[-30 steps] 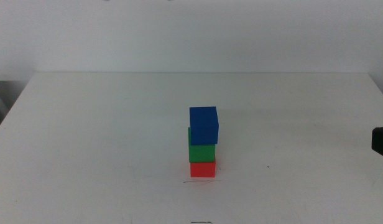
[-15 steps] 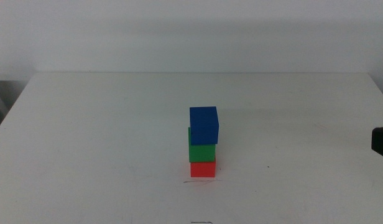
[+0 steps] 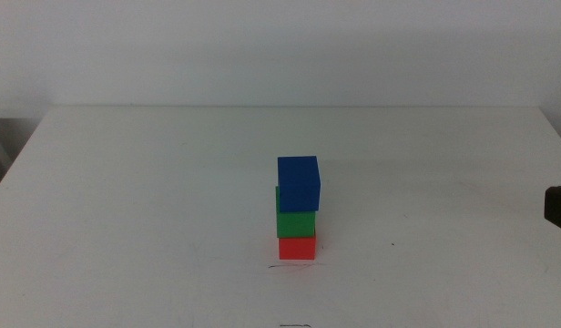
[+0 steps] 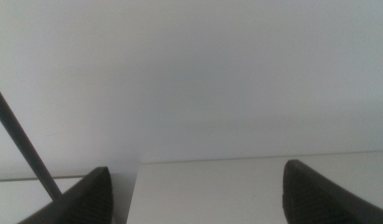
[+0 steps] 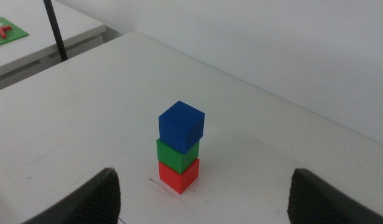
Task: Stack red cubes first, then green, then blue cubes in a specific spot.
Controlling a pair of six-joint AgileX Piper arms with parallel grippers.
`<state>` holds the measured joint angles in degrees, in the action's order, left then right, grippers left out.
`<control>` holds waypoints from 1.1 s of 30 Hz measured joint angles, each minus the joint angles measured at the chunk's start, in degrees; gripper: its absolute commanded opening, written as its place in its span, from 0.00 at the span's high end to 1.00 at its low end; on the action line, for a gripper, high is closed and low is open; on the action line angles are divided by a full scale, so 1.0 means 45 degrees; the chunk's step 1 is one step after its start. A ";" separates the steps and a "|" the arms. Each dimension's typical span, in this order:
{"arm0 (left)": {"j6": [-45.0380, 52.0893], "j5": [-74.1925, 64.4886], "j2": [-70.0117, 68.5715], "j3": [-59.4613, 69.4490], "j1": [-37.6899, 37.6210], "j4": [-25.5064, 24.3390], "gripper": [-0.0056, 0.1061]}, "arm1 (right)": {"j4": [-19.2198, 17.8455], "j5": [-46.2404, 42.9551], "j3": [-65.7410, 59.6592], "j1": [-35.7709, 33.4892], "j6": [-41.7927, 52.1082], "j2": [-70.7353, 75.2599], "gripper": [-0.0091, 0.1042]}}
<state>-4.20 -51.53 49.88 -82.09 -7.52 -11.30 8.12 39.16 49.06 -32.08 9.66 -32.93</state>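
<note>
A stack stands upright at the middle of the white table: the red cube (image 3: 297, 247) at the base, the green cube (image 3: 295, 221) on it, the blue cube (image 3: 299, 182) on top, turned a little. A short thin dark line (image 3: 294, 266) marks the spot just in front of the red cube. In the right wrist view the same stack shows as red cube (image 5: 178, 175), green cube (image 5: 177, 154) and blue cube (image 5: 181, 126). My right gripper (image 5: 201, 202) is open and empty, well back from the stack. My left gripper (image 4: 194, 196) is open and empty, facing a wall.
A dark part of the right arm (image 3: 559, 207) shows at the table's right edge. A second short dark mark (image 3: 295, 325) lies at the table's front edge. A neighbouring table with a green and red item (image 5: 5, 31) and a dark pole (image 5: 55, 31) stands beyond the far corner.
</note>
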 measured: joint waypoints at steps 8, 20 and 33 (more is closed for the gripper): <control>0.0000 0.1174 -0.1112 0.2556 0.0000 0.0547 0.11 | -0.0451 -0.0945 -0.0834 0.0014 0.0000 0.0089 0.23; 0.0000 0.7134 -0.5774 1.0359 0.0000 0.0907 0.11 | -0.0641 -0.4697 -0.5383 0.2760 0.0000 0.1487 0.23; 0.0000 0.8393 -1.0932 1.7219 0.0000 0.1396 0.11 | -0.0236 -0.6957 -1.0511 0.7424 0.0000 0.6977 0.23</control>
<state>-4.20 -13.76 0.69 -4.61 -7.52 -5.02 7.06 7.85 1.76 1.33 9.66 -1.54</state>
